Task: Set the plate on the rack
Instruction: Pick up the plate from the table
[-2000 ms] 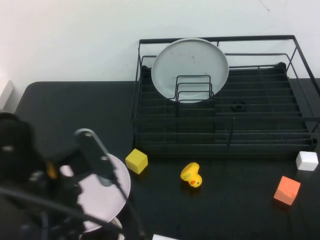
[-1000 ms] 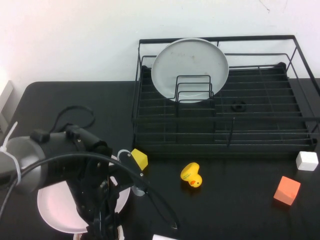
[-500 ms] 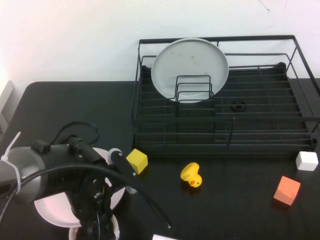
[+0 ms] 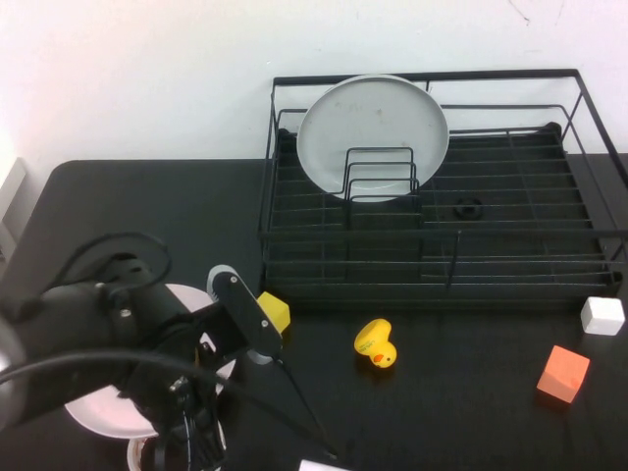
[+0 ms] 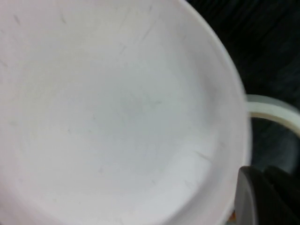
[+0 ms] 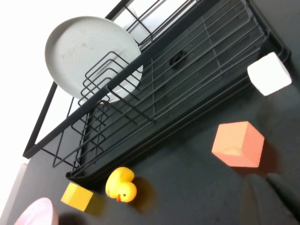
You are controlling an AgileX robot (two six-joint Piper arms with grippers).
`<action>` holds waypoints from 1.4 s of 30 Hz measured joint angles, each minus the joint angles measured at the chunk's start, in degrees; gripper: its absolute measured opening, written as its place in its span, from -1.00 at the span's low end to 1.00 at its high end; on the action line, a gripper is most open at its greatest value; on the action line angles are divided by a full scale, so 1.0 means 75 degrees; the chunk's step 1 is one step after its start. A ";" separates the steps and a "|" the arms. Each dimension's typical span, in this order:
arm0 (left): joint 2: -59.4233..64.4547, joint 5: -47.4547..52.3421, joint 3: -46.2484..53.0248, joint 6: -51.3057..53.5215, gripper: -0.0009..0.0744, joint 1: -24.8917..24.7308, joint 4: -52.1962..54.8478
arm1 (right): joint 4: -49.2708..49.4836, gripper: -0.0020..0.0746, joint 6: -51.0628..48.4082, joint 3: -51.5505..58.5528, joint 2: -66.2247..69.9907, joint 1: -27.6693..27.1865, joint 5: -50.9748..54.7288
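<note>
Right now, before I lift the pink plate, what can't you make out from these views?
- Left gripper: high view, its own arm and cables cover it over the plate; grip unreadable.
- Plate's near edge: high view, hidden by that arm; the left wrist view shows only its surface and part of its rim.
- Right gripper: right wrist view, only a dark blurred corner; absent from the high view.
- Rack: right end cut by the frame edge.

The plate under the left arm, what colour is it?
Pale pink, plain; the plate shows best in the left wrist view, where it fills the frame.

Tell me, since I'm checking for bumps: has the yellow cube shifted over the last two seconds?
Cannot tell. The yellow cube, now half hidden by the left arm, sits just before the rack.
</note>
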 joint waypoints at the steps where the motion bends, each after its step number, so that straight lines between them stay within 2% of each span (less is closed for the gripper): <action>1: -0.0149 0.0080 0.0000 -0.0012 -0.97 -0.0099 -0.0033 | 0.0000 -0.92 0.0000 0.0000 0.0000 0.0000 0.0000; 8: -0.1214 0.0742 0.0000 -0.0085 -0.98 -0.0729 0.0035 | 0.0016 -0.92 -0.0018 0.0000 0.0000 0.0000 -0.0124; 16: -0.1148 0.0752 0.0030 -0.0432 -0.93 -0.0784 0.0198 | 0.0016 -0.92 -0.0021 0.0000 0.0000 0.0000 -0.0168; 19: -0.0827 0.0794 0.0030 -0.0521 -0.64 -0.0784 0.0210 | 0.0016 -0.92 -0.0021 0.0000 0.0000 0.0000 -0.0168; 24: -0.0107 0.0682 0.0030 -0.0633 0.22 -0.0784 0.0532 | 0.0016 -0.92 -0.0021 0.0000 0.0000 0.0000 -0.0168; 27: 0.0331 0.0504 0.0030 -0.1088 0.38 -0.0784 0.0812 | 0.0016 -0.92 -0.0021 0.0000 0.0000 0.0000 -0.0168; 30: 0.0686 0.0304 0.0030 -0.1739 0.33 -0.0784 0.1173 | 0.0016 -0.92 -0.0021 0.0000 0.0000 0.0000 -0.0168; 36: 0.1138 0.0031 0.0030 -0.2485 0.01 -0.0700 0.1653 | 0.0016 -0.92 -0.0021 0.0000 0.0000 0.0000 -0.0168; 42: 0.1205 -0.0358 0.0030 -0.2830 -0.13 0.0155 0.1168 | 0.0016 -0.92 -0.0036 0.0000 0.0000 0.0000 -0.0168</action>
